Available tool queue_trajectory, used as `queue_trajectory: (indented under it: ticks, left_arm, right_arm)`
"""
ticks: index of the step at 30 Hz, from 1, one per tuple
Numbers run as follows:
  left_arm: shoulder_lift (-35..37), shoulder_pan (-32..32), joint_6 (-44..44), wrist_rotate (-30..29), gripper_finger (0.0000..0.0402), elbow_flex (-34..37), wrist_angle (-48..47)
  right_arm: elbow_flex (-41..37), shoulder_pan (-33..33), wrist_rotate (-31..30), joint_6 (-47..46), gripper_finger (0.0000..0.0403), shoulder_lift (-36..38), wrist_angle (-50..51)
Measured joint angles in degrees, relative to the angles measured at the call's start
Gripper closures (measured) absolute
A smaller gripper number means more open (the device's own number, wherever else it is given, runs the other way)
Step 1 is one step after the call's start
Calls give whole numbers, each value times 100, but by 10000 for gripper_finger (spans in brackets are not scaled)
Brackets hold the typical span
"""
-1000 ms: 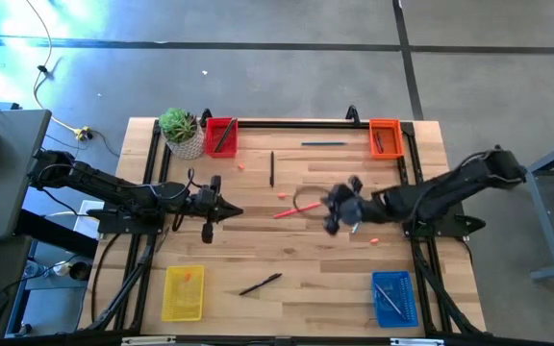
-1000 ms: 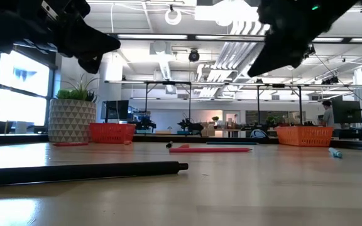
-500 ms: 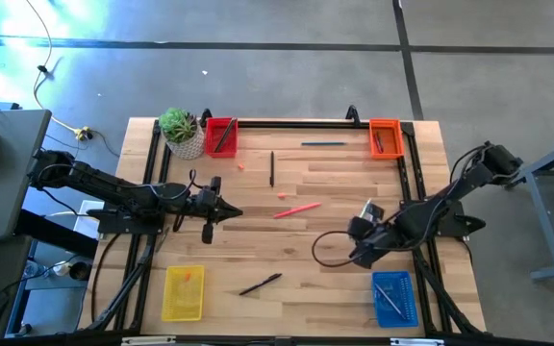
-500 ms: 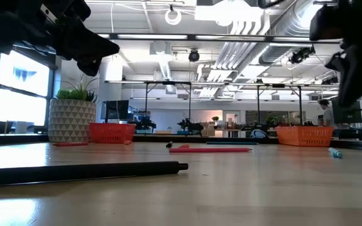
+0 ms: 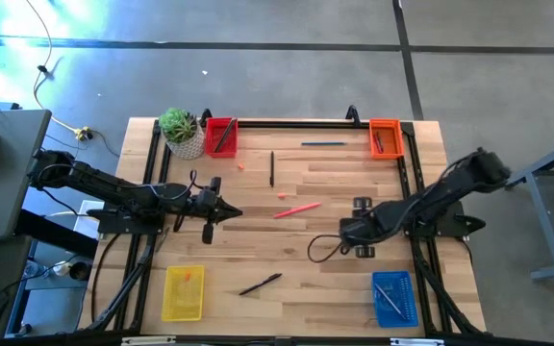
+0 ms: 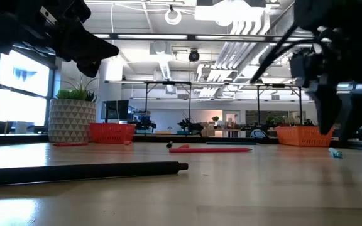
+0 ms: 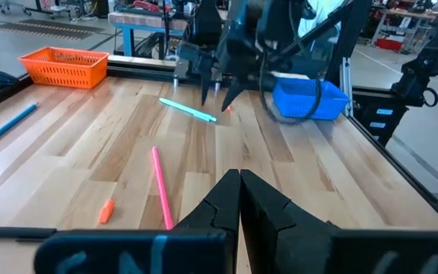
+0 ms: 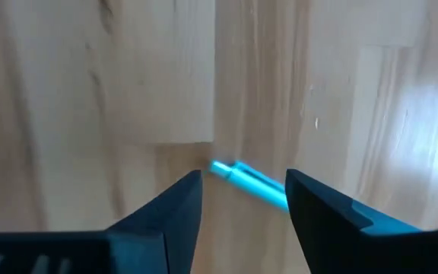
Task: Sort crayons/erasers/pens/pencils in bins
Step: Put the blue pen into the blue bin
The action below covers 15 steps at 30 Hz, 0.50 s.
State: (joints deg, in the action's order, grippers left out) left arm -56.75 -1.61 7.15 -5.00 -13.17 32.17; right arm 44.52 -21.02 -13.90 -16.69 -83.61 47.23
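My right gripper [image 8: 242, 183] stands open and points down, right of the table's middle [image 5: 357, 231]. Its fingers stand on either side of the tip of a teal pen [image 8: 251, 179] that lies flat on the wood [image 7: 188, 110]; they touch nothing. A short red crayon [image 7: 226, 110] lies just beside it. My left gripper [image 5: 234, 213] is shut, holds nothing and hangs over the table's left half. The bins stand at the corners: red [image 5: 221, 135], orange [image 5: 384, 137], yellow [image 5: 184, 292], blue [image 5: 393, 298].
A long pink-red stick [image 5: 297, 209], a black pencil [image 5: 271, 168], a blue pencil [image 5: 323, 144], a black pen [image 5: 260, 284] and small orange crayons [image 5: 241, 165] lie loose on the wood. A white pot with a plant [image 5: 180, 133] stands beside the red bin.
My right gripper has swung from the table's middle toward the right and near side and come down close to the wood. It has tipped from a slant until it points down, and it has opened over the teal pen.
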Motion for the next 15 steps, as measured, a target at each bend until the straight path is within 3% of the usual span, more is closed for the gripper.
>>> queue_trajectory:
  ticks: [7, 15]
  left_arm:
    - [1, 0, 14, -5, 401, 0, -117]
    - [1, -2, 16, -15, 401, 0, -123]
  right_arm:
    - [715, 153, 1, 926, 231, -1127, 712]
    - [917, 157, 216, 1357, 236, -1651, 1228]
